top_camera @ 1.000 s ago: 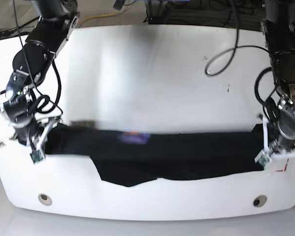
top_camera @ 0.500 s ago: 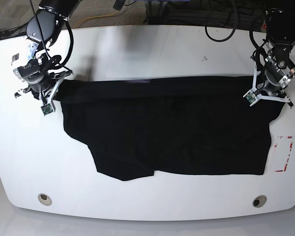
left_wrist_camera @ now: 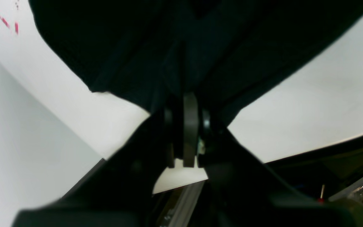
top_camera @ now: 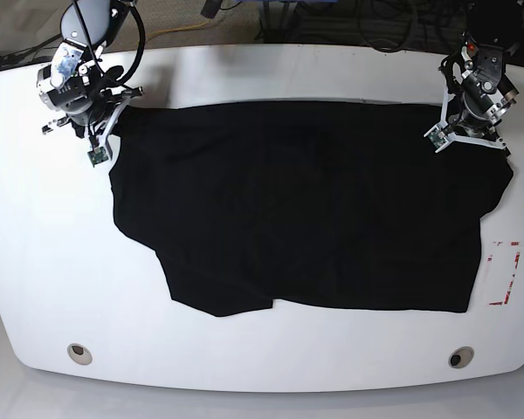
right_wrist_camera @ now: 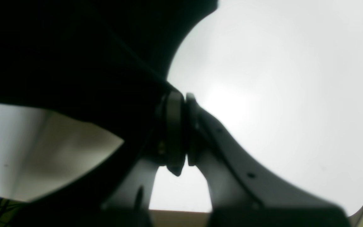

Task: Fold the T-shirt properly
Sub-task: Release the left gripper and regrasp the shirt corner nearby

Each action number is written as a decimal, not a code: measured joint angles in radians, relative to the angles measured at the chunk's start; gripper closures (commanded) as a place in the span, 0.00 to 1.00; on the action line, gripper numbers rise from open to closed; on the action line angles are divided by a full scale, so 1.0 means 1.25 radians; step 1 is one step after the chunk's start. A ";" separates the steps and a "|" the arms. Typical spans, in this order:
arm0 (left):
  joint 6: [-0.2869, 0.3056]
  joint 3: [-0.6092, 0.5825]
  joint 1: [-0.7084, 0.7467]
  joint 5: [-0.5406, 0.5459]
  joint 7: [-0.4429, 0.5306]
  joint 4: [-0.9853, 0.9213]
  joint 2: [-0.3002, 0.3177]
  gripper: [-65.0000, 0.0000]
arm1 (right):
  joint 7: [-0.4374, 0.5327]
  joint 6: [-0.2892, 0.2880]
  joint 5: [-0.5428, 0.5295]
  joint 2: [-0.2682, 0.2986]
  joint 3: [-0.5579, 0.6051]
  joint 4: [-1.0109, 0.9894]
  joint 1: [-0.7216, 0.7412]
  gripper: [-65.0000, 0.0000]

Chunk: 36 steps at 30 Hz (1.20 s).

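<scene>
The black T-shirt (top_camera: 306, 201) lies spread across the white table (top_camera: 271, 349). Its far edge is lifted at both ends, and its print is hidden. My right gripper (top_camera: 112, 124), at the far left of the base view, is shut on the shirt's far left corner. The right wrist view shows its fingers (right_wrist_camera: 174, 110) pressed together with black cloth (right_wrist_camera: 74, 56) between them. My left gripper (top_camera: 473, 138), at the far right, is shut on the shirt's far right corner. In the left wrist view its fingers (left_wrist_camera: 190, 113) pinch the cloth (left_wrist_camera: 181, 37).
A red-marked rectangle (top_camera: 505, 272) sits on the table near the right edge, and its marks also show in the left wrist view (left_wrist_camera: 9, 25). Two round holes (top_camera: 80, 353) (top_camera: 459, 357) are near the front edge. Cables (top_camera: 393, 26) lie behind the table.
Both grippers have moved from the middle of the table to the far side, pulling the shirt's edge with them. The bunched strip of shirt now lies opened out.
</scene>
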<state>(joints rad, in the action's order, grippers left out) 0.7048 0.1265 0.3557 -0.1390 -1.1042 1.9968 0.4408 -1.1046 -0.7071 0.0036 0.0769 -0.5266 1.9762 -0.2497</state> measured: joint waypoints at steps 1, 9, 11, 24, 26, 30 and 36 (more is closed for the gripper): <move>0.000 0.000 0.004 0.000 0.003 0.000 0.001 1.00 | 0.001 0.000 -0.001 -0.002 0.000 0.000 -0.006 1.00; 0.000 0.004 0.038 -0.011 0.038 -0.020 0.001 0.82 | 0.000 0.001 0.009 -0.031 -0.002 0.000 -0.049 1.00; 0.000 0.004 0.045 -0.012 0.037 -0.020 0.000 0.72 | 0.001 0.003 0.012 -0.038 -0.002 0.000 -0.050 1.00; -0.001 0.163 0.036 0.094 0.034 -0.004 -0.055 0.64 | 0.001 0.003 0.014 -0.040 0.002 0.000 -0.063 1.00; -0.004 0.186 0.027 0.133 0.016 -0.004 -0.060 0.64 | 0.001 0.003 0.008 -0.040 0.003 0.000 -0.063 1.00; -0.003 0.154 -0.035 0.170 -0.077 -0.005 -0.074 0.64 | 0.000 0.002 0.014 -0.039 0.003 0.000 -0.061 1.00; -0.003 0.143 -0.076 0.227 -0.143 -0.003 -0.070 0.64 | 0.001 0.003 0.014 -0.042 0.004 0.000 -0.045 1.00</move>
<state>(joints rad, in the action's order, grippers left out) 0.7006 0.3058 0.2611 0.1444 -1.2827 1.9934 0.3531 -1.1038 -0.7033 0.0216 0.0250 -0.5217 1.9766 -0.3065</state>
